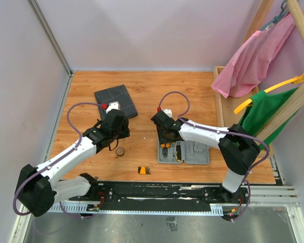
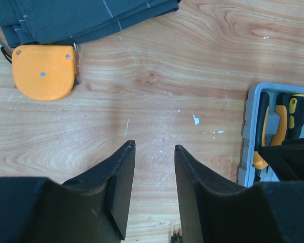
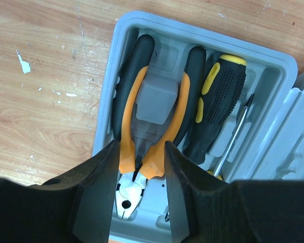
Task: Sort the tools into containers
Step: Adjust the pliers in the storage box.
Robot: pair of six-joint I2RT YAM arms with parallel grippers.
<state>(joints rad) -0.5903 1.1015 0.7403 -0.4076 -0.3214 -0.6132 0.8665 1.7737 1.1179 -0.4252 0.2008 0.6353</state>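
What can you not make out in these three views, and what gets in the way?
Right wrist view: pliers nose, partly covered by the right gripper; whether it grips them is unclear.
Left wrist view: case, cut off by the right edge.
Top view: bit holder, too small to count bits.

Grainy varnished wood table (image 2: 192,76) (scuffed white in spots); pliers (image 3: 126,109) with matt rubbery grips; smooth plastic case (image 3: 273,61); cloth pouch (image 2: 66,15).

Left wrist: pouch (image 2: 81,17) cut at top edge, case (image 2: 249,131) at right. Right wrist: pliers' (image 3: 129,106) outer edges, 2nd screwdriver's (image 3: 236,130) handle partly behind fingers (image 3: 192,202) of right end effector (image 3: 142,144). Top: bit holder (image 1: 145,170) detail too small.
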